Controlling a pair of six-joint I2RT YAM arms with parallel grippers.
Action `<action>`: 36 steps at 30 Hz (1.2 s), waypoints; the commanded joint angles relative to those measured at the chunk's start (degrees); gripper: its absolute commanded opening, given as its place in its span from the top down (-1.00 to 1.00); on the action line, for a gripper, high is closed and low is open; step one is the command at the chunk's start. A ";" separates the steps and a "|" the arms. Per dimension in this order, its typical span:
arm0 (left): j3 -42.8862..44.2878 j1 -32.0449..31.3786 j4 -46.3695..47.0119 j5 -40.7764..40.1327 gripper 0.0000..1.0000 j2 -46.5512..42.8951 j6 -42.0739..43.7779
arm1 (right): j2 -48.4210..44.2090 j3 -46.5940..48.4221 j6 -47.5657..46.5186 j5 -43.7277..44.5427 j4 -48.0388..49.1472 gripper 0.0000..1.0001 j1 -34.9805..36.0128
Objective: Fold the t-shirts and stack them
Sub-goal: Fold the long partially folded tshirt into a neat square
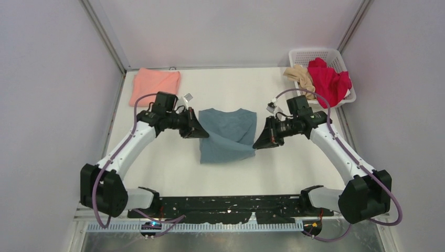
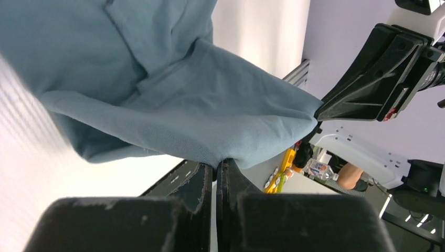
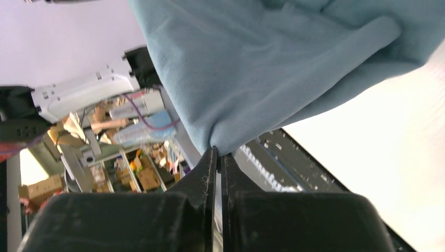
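The slate-blue t-shirt [image 1: 226, 135] lies in the middle of the table, its near part lifted into a fold. My left gripper [image 1: 205, 134] is shut on its left edge; the left wrist view shows the cloth [image 2: 173, 100] pinched at my fingertips [image 2: 216, 164]. My right gripper [image 1: 255, 145] is shut on its right edge; the right wrist view shows the cloth [image 3: 273, 68] pinched at my fingertips [image 3: 218, 152]. The salmon-pink t-shirt [image 1: 155, 84] lies folded at the far left. The bright red t-shirt [image 1: 329, 80] and the beige t-shirt [image 1: 300, 77] sit in the basket.
The white lattice basket [image 1: 317, 54] stands at the far right corner. Grey walls close in the table on three sides. A black strip [image 1: 225, 206] runs along the near edge between the arm bases.
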 commanded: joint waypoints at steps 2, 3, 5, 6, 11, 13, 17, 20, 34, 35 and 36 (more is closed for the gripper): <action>4.93 1.13 7.78 3.67 1.00 3.86 -1.80 | 3.74 7.02 -0.36 1.75 4.21 0.89 -4.24; 5.33 1.57 7.69 3.73 1.00 4.69 -1.88 | 4.49 7.93 -0.29 1.51 4.33 0.89 -4.51; 6.17 2.47 7.21 3.42 1.00 6.55 -2.03 | 6.47 9.31 -0.43 2.58 5.15 0.89 -5.00; 6.56 2.87 7.03 3.11 1.00 7.85 -1.87 | 7.42 10.17 -0.22 4.75 6.53 0.89 -5.18; 9.04 4.54 7.78 0.85 1.00 11.42 -2.38 | 11.73 12.39 3.64 8.36 13.90 0.89 -5.71; 10.59 4.96 6.89 -1.93 1.00 12.77 -1.78 | 13.72 13.81 4.27 9.68 15.10 0.89 -5.71; 14.36 6.13 6.12 -1.97 1.00 17.20 -1.13 | 17.19 16.84 5.67 14.78 17.99 0.89 -5.76; 18.13 6.56 4.74 -4.38 1.00 20.44 -0.44 | 19.66 20.37 5.99 18.93 18.51 0.89 -5.86; 25.88 8.35 -2.31 -13.63 1.00 29.53 0.58 | 35.70 31.60 6.35 21.50 17.78 0.89 -5.58; 25.93 8.49 -2.76 -13.82 1.00 29.75 0.57 | 36.42 32.53 6.11 21.35 17.79 0.89 -5.33; 25.78 8.59 -2.75 -13.89 1.00 29.91 0.39 | 37.91 33.11 5.83 21.22 18.17 0.89 -5.12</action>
